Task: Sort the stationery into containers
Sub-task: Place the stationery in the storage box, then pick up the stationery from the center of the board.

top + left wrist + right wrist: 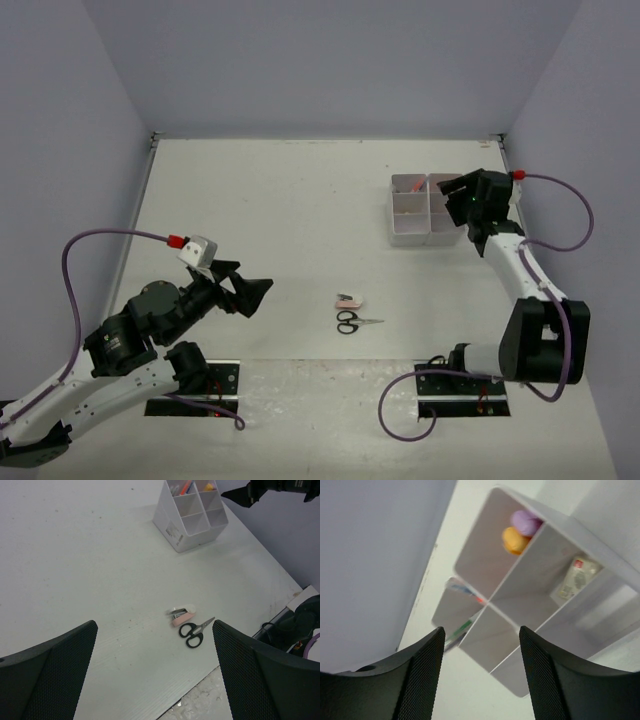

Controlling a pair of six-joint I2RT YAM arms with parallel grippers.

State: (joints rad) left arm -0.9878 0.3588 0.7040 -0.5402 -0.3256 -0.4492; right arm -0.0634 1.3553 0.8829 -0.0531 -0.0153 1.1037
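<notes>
Black-handled scissors lie mid-table, with a small pink-and-white item just beyond them. My left gripper hangs open and empty to their left, well short of them. The white divided container stands at the back right. My right gripper hovers over its right side, open, with nothing between the fingers. Inside the container I see lilac and orange highlighter ends, a white eraser and thin pens.
Lilac walls close the table in at the back and on both sides. The right arm's base and cable sit at the near edge, as does the left arm's mount. The table's near edge runs just below the scissors.
</notes>
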